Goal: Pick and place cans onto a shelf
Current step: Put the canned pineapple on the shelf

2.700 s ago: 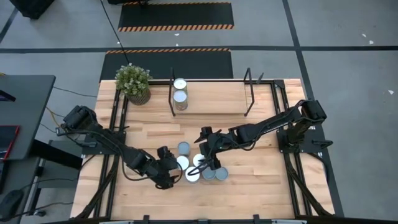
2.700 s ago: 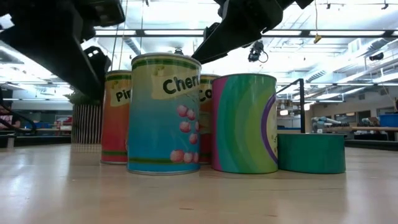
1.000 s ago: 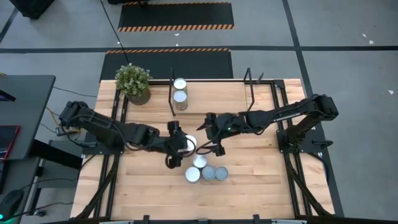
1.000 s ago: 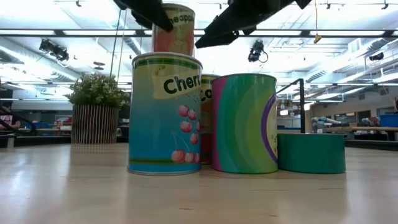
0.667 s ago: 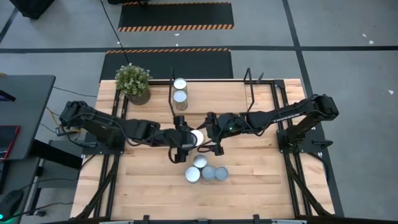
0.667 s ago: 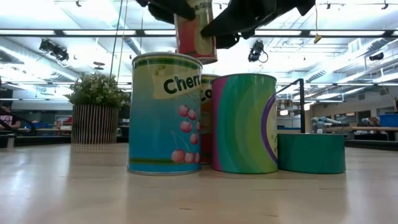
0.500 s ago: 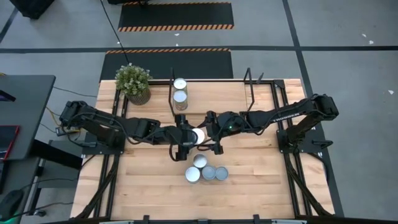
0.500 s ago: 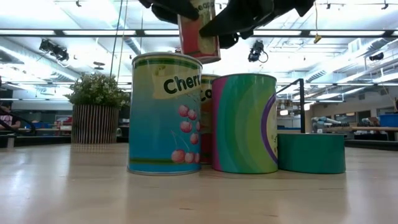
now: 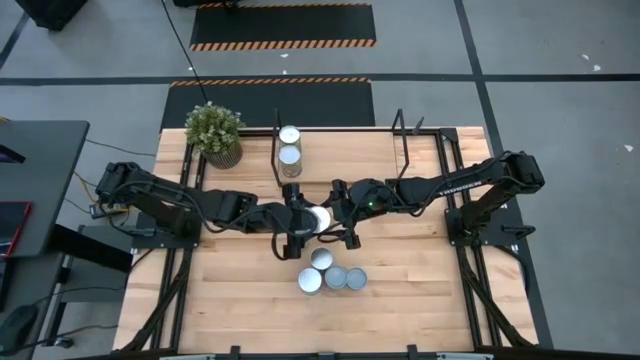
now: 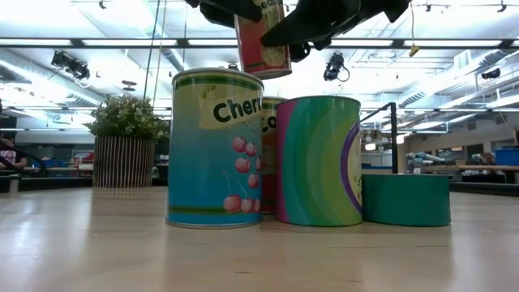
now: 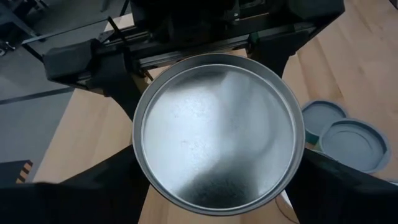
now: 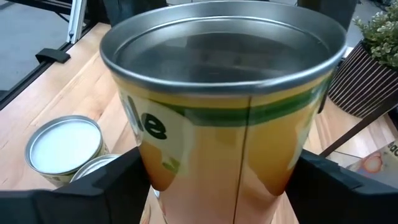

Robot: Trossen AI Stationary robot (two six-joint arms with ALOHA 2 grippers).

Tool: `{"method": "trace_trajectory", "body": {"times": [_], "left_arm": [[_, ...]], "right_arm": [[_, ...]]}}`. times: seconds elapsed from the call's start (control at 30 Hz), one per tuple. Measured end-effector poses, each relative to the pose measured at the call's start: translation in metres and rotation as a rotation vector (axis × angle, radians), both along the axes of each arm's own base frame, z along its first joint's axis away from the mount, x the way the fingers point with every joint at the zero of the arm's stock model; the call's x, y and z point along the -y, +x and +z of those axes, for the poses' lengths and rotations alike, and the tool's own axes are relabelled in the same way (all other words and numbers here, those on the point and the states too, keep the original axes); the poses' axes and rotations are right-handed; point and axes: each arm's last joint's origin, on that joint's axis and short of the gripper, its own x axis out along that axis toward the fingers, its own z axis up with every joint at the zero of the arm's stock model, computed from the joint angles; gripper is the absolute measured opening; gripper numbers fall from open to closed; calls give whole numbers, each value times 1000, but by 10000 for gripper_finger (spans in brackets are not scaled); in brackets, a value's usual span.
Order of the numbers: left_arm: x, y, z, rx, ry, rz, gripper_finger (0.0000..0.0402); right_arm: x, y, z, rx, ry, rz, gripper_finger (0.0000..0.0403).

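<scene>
One can point(image 9: 319, 218) with a red and yellow label hangs in the air over the middle of the table, high in the low view point(image 10: 262, 40). My left gripper point(image 9: 301, 222) is shut on it from the left. My right gripper point(image 9: 340, 220) is shut on it from the right. Several more cans point(image 9: 335, 279) stand on their bases on the table just nearer. Two cans point(image 9: 290, 145) stand on the shelf point(image 9: 345, 155) by its left end frame. My left gripper pinches the can's side wall just under its top rim point(image 11: 140, 167), one finger on each side. It comes from the table's left, slanting down. The can is upright and lifted clear of the table. My right gripper has its two fingers against opposite sides of the same can's wall point(image 12: 150, 177), below the rim. It comes from the table's right, slanting down. The can stands upright between the fingers, clear of the table.
A potted plant point(image 9: 214, 133) stands at the far left corner beside the shelf. In the low view a cherry can point(image 10: 215, 146), a green striped can point(image 10: 320, 160) and a low teal tin point(image 10: 405, 199) stand under the held can. Bare wood lies on the shelf's right part.
My left gripper has carried the can toward the far edge and a little toward the table's right, up to my right gripper. The can has come between the right gripper's fingers and stays upright, clear of the table.
</scene>
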Motion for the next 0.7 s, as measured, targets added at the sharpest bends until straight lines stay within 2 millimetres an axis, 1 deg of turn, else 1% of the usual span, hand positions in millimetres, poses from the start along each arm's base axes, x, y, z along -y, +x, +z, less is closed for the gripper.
{"method": "trace_trajectory", "body": {"times": [0.17,0.37,0.43,0.53,0.57,0.7], "left_arm": [[-1,1,0,10,7,10,316],[-5,5,6,68,28,27,318],[-8,7,8,97,23,42,334],[-13,8,11,128,24,84,381],[-14,9,12,142,25,93,389],[-16,11,15,167,39,91,385]], "right_arm": [[1,-3,2,-11,-12,-10,317],[8,-20,21,-5,-26,-42,317],[11,-27,28,-2,-24,-56,317],[14,-36,34,-15,-23,-100,317],[15,-38,36,-13,-22,-105,317],[14,-42,37,-34,-19,-106,317]]}}
